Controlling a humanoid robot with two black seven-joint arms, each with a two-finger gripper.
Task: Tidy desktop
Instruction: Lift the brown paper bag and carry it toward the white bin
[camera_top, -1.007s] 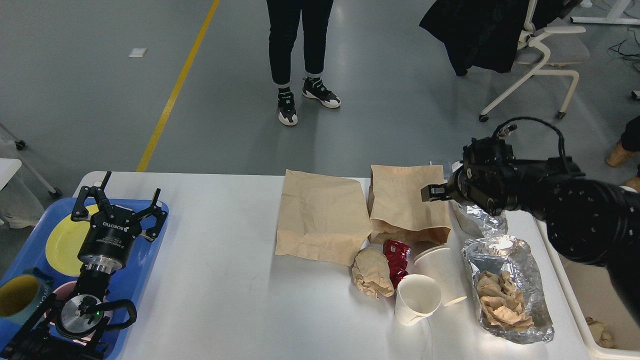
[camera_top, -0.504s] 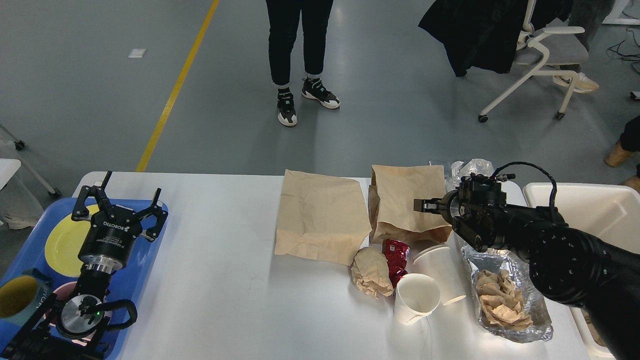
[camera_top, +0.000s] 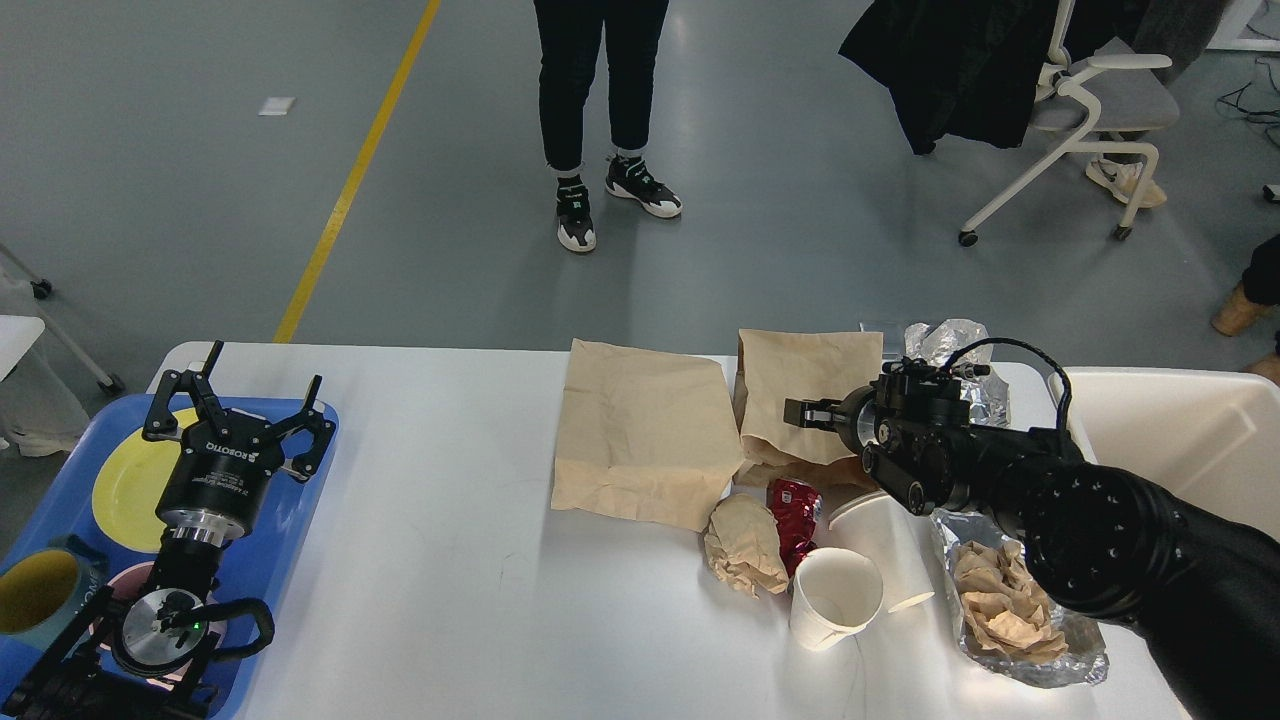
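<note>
Bench (camera_top: 430, 560), the white top that fills the lower half of the view, carries its litter bunched on the right side. 2 flat brown paper bags lie side by side at the far edge, the left bag (camera_top: 640, 445) just beside the right bag (camera_top: 805, 395). In front of them sit a crumpled brown paper ball (camera_top: 745, 545), a red wrapper (camera_top: 795, 510), a standing white paper cup (camera_top: 835, 595) and a second cup (camera_top: 890, 545) tipped on its side. A foil tray (camera_top: 1030, 620) with crumpled paper in it lies nearer the right edge, and more foil (camera_top: 945, 345) shows at the far right corner. A cream bin (camera_top: 1170, 430) stands off the right end of the bench.

Right tool (camera_top: 800, 412) hangs over the right bag, pointing left. It is seen side-on and dark, its fingers apart, but I cannot tell whether it touches the paper. Left tool (camera_top: 240, 400) hovers with its fingers spread wide and nothing in them, above a blue tray (camera_top: 310, 480) that holds a yellow plate (camera_top: 125, 480) and mugs.

My judgement: the step in hand is picking up the right bag for the bin. The next move calls for pinching an edge or fold, since flat paper offers little grip, then lifting it past the red wrapper and the cups without dragging them.
</note>
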